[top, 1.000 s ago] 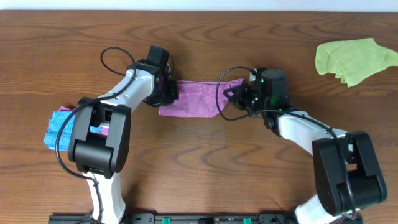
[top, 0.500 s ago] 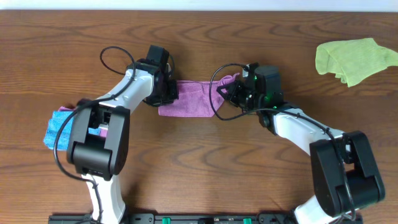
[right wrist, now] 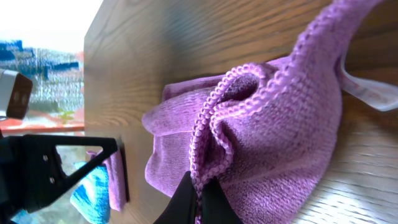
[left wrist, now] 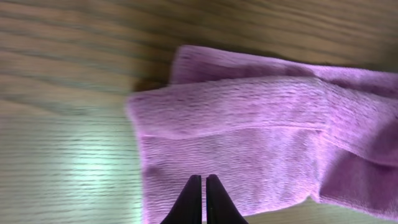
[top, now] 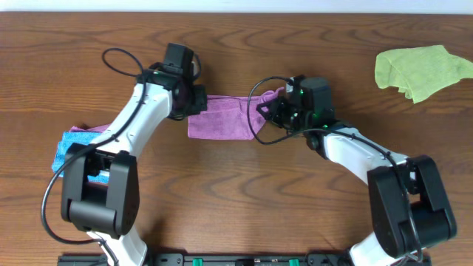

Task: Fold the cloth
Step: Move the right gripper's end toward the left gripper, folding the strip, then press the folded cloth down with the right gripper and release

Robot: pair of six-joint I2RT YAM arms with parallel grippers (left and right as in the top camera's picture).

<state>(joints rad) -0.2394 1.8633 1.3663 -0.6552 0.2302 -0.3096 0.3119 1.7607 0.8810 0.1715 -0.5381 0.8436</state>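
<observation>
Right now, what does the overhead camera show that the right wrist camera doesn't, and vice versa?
Only the overhead view shows the lime-green cloth, lying apart to the right. Only the right wrist view shows the stitched hem of the purple cloth pinched in the right gripper, and the white tag. Both show the purple cloth and the blue cloth.

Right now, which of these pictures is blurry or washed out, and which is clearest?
Overhead view: evenly lit and sharp, the cloth crisp. Left wrist view: the wooden table is smeared, with a pale sheen at lower left; the cloth looks softer too. Right wrist view: the cloth's stitched edge is sharp, but the upper left corner is blown out white.
</observation>
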